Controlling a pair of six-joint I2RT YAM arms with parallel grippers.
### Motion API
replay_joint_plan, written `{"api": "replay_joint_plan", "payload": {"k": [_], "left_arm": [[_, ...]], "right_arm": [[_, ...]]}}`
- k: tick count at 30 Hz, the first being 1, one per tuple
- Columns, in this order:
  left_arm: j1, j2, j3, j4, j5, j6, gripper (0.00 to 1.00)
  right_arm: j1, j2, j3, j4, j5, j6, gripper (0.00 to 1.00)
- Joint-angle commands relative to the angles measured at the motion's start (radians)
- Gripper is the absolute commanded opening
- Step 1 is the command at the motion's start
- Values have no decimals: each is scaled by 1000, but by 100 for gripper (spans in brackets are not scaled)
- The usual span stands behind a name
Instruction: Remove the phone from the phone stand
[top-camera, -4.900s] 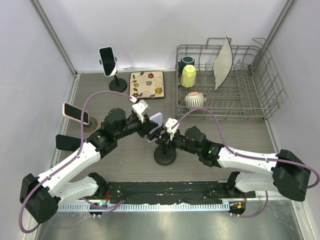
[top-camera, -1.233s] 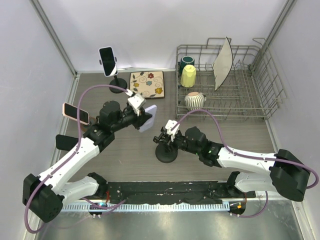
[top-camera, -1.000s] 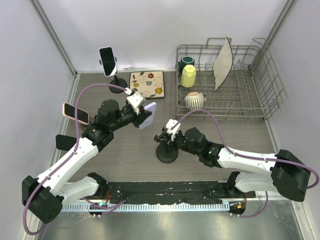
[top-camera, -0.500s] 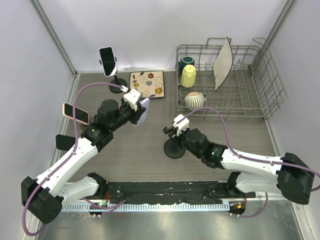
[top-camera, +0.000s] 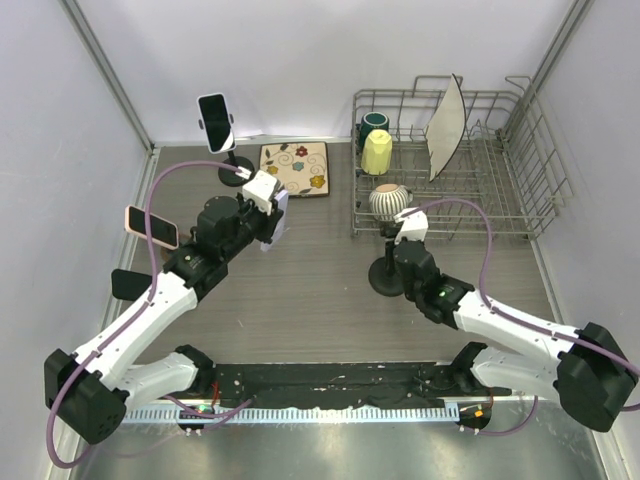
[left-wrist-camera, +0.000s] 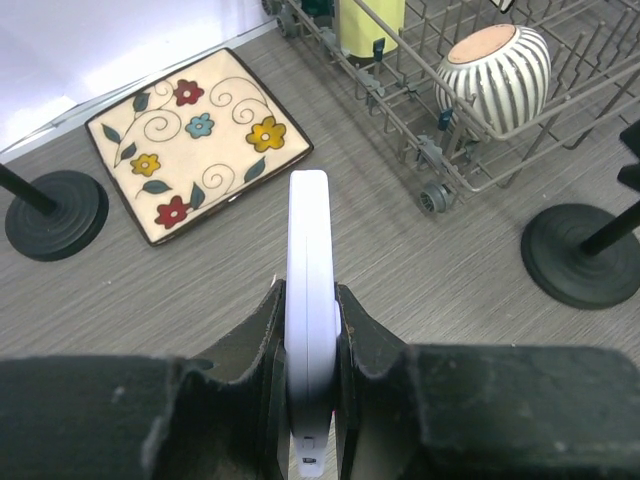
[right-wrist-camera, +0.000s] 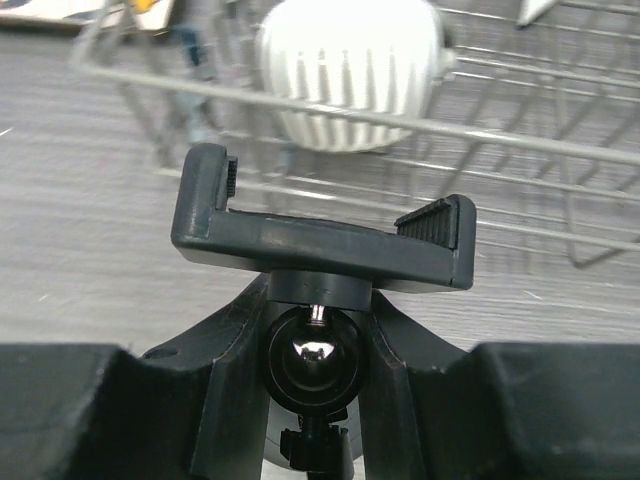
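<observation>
Phone (left-wrist-camera: 308, 215) – held above the table (top-camera: 320, 310), nearer its left edge – stands edge-on, pinched in the left gripper (left-wrist-camera: 308, 300). Well apart, just before the dish rack (top-camera: 500, 200) (right side), the right gripper (right-wrist-camera: 313, 340) clasps the phone stand (right-wrist-camera: 320, 245) at its ball joint.

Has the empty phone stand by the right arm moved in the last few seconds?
Yes, the phone stand shifted right and farther back, ending close to the dish rack.

Robot lab; white-walled booth (top-camera: 330, 60), alu frame (top-camera: 110, 75).
</observation>
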Motion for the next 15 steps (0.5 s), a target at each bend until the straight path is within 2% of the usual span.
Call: {"api": "replay_joint_plan", "payload": {"k": [1,8,11,14,15], "left_arm": [[-1,-4,67,57,-36,-14,0],[-1,7,81,40,-51,-43,0],[-1,14,91,29,-65,-59,0],[-1,31,113,-3,-86,-84,0],[-1,48,121,-11,-91,-102,0]], "right_arm": [[-85,-25,5,-9,144,42,1],[-161,21,19,11,188,69,1],[-165,25,23,11,199,71,6],[-165,-9,25,2,184,73,25],[-165,-18,26,-6,175,74,37]]}}
